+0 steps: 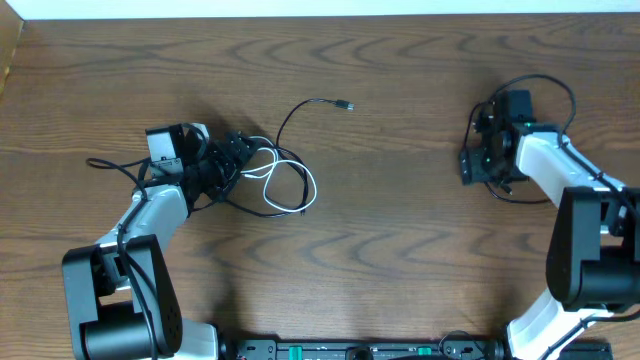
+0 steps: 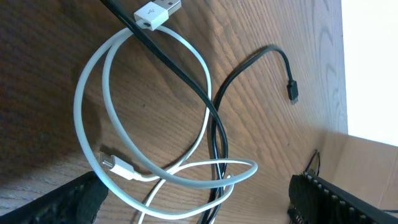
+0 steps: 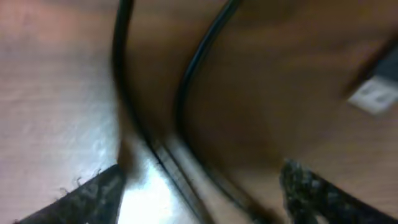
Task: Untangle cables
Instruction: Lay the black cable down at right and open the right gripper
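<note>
You have the left gripper [image 1: 236, 160] at centre-left of the overhead view, jaws spread wide and holding nothing, right at the tangle. In its wrist view the white cable [image 2: 78, 106] lies in loose loops on the wooden table [image 1: 400, 250], its flat USB plug [image 2: 158, 12] at the top edge. The black cable [image 2: 217, 137] crosses through those loops and curls off to a small plug [image 2: 293, 92] at upper right. Your right gripper [image 3: 200, 169] sits at the right of the overhead view, well apart from both cables. Its wrist view is blurred, but the fingers [image 3: 93, 196] stand apart with nothing pinched (only dark cords [image 3: 193, 68] run across the wood there).
</note>
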`<act>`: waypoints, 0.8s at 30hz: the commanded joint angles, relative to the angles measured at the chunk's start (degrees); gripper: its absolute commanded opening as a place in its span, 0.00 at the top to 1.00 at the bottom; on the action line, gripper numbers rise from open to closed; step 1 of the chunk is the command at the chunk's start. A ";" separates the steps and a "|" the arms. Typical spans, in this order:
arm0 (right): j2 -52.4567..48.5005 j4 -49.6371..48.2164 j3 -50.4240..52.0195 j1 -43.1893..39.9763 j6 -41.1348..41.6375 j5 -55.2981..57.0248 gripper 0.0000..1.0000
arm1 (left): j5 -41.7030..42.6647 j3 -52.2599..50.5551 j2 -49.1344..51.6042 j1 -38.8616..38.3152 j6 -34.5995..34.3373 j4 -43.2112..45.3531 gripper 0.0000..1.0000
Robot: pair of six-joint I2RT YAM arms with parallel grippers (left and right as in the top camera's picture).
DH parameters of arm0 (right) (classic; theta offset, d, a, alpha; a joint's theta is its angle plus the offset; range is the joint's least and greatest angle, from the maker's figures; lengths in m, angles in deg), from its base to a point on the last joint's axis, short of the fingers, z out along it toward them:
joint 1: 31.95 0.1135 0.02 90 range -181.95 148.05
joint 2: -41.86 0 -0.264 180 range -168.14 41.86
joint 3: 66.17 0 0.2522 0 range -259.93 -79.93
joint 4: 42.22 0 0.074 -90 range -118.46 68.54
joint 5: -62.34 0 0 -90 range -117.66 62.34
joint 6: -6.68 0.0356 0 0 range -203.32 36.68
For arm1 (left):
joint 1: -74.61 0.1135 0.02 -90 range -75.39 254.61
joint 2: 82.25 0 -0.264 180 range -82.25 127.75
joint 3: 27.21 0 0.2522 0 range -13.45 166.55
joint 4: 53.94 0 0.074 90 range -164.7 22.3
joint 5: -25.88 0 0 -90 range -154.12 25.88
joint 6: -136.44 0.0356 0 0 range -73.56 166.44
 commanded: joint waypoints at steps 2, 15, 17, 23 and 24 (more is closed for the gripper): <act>-1.31 -3.74 3.72 -3.30 -1.51 4.92 0.61 | -0.76 0.74 -0.09 0.28 2.27 0.09 0.02; -2.08 -17.75 3.91 -16.04 -1.53 -12.59 0.99 | -2.23 0.74 -0.09 0.28 2.73 -0.11 0.02; -2.08 -19.17 3.91 -16.59 -1.51 -13.25 0.97 | -2.25 0.74 -0.09 0.28 2.73 -0.09 0.02; -1.09 -16.24 0.35 -16.41 -1.01 -13.25 0.24 | -1.97 0.76 -0.96 0.31 4.09 1.03 0.02; -0.63 -14.27 -0.96 -16.24 -0.94 -13.27 0.15 | -1.99 0.76 -1.51 0.31 4.74 1.01 0.02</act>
